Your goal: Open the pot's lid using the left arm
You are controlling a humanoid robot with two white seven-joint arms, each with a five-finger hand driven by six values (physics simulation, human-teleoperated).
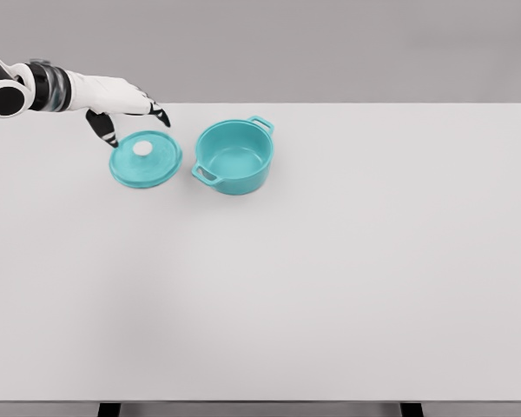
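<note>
- White table [330,295] fills your view from the near edge to the far one; two dark leg tops show under its near edge.
- Farther back, left of centre, you see the teal lid [145,159] lying flat on the table, its white knob [142,148] facing up.
- Just right of the lid stands the teal pot [233,156], upright and uncovered, so you look straight into its bare interior. One loop handle points toward the near left, the other toward the far right.
- Lid and pot sit close together; from here you cannot tell whether their rims touch.
- At the far left, your left hand [122,109] reaches in from the picture's left edge on its white arm, with a black and grey wrist band behind it.
- Its fingers [160,115] are released and spread, holding nothing. One dark fingertip points right, beyond the lid's far rim; another hangs down beside the lid's far-left rim.
- The lid lies just near and right of those fingertips. The lower fingertip looks very close to the rim, and you cannot tell whether it touches.
- Your right arm does not show anywhere in this view.
</note>
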